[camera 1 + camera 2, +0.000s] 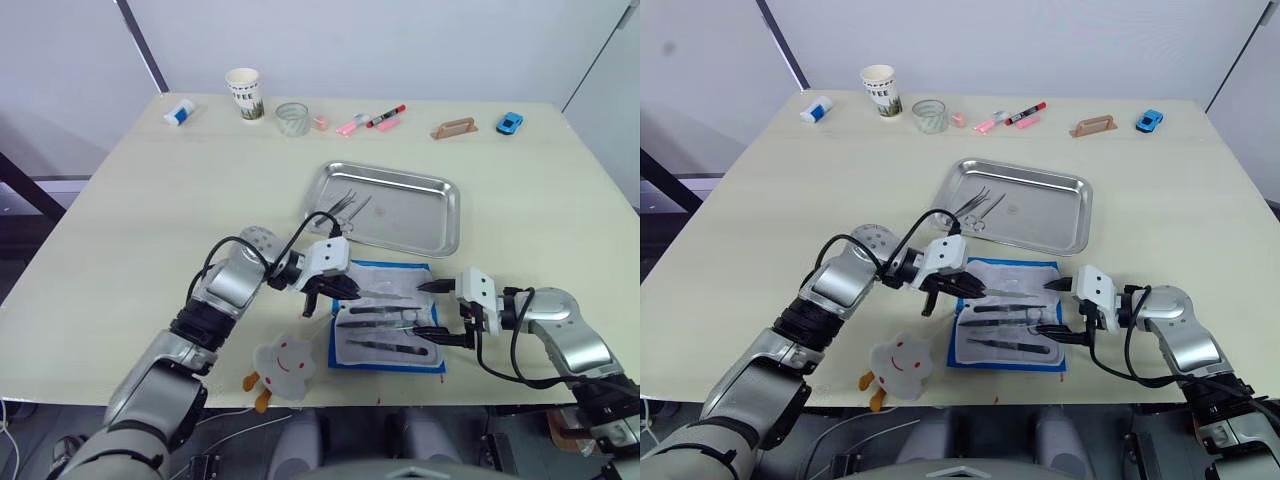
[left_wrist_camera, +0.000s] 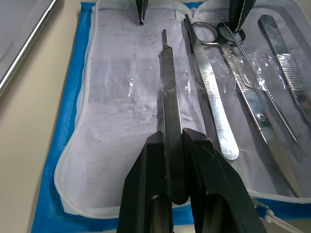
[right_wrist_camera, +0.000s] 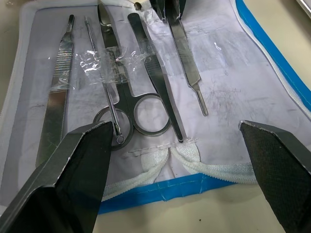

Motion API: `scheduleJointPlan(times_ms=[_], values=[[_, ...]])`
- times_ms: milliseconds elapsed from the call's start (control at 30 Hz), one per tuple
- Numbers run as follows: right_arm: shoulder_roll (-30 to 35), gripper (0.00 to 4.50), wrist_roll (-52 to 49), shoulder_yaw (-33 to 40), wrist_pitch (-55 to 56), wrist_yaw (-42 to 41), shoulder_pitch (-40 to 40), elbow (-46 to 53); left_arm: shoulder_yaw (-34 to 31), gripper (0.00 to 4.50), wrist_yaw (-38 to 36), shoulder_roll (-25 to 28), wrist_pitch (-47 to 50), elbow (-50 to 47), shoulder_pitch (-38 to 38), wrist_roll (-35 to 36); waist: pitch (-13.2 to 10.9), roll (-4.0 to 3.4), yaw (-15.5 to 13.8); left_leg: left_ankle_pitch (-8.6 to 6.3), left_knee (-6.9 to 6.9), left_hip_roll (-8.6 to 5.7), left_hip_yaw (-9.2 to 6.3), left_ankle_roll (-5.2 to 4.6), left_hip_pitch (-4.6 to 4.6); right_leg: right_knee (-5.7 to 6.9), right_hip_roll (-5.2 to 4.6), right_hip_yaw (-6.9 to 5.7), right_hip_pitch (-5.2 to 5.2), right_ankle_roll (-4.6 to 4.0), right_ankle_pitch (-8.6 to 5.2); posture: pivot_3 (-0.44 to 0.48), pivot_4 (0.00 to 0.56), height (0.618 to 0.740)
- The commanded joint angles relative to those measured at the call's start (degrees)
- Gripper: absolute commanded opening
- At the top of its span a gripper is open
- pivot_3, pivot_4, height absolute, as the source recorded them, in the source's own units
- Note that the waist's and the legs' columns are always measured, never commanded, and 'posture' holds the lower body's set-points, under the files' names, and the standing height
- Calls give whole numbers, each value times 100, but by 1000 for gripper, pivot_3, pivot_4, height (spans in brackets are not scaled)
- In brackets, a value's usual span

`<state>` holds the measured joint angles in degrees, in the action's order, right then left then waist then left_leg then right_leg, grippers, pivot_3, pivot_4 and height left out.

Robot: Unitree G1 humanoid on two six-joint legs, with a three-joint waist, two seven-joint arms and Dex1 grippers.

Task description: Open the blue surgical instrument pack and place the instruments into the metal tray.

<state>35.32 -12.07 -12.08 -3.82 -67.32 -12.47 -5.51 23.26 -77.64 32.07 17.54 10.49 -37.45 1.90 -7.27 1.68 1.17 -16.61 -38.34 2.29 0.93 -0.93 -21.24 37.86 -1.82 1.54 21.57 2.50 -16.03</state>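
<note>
The blue surgical instrument pack (image 1: 390,278) lies open near the table's front edge, white lining up. Several instruments lie side by side in it: ring-handled scissors (image 3: 124,97), tweezers (image 3: 56,102) and a flat scalpel handle. My left gripper (image 1: 345,290) is over the pack's left part, shut on a slim metal handle (image 2: 169,87) that still lies along the lining. My right gripper (image 1: 420,308) is open at the pack's right edge, with its fingers spread across the ring ends. The metal tray (image 1: 440,215) stands just behind the pack, with two thin instruments (image 1: 345,205) in its left end.
A white smiling plush toy (image 1: 285,365) sits at the front edge, left of the pack. Along the far edge stand a small bottle (image 1: 180,112), a paper cup (image 1: 243,95), a glass (image 1: 291,118), markers (image 1: 372,120), a wooden handle (image 1: 454,128) and a blue toy car (image 1: 510,123).
</note>
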Motion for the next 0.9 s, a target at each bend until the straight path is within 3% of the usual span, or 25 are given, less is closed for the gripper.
scheduleJointPlan(times_ms=[33, 433, 900], values=[[-2, 4500, 633, -616, -296, 81, 222, -404, -124, 47, -81, 192, 232, -372, -214, 58, 0, 0, 5, 0, 0, 0, 1, 0, 1, 0, 1, 1, 0, 0, 0, 0, 150, 740], [-30, 4500, 648, -678, -300, 82, 171, -483, -290, 47, -364, 870, 650, -863, -135, 229, -1, 3, 34, 0, 5, 4, 4, 0, 8, 1, 3, 5, 0, -7, -3, 0, 150, 740], [-61, 4500, 653, -677, -205, -12, 0, -732, -901, 47, -370, 1900, 723, -1131, 528, 546, 0, 9, 96, 0, 15, 9, 8, 0, 17, 3, 1, 6, -1, -14, -7, 0, 150, 740]])
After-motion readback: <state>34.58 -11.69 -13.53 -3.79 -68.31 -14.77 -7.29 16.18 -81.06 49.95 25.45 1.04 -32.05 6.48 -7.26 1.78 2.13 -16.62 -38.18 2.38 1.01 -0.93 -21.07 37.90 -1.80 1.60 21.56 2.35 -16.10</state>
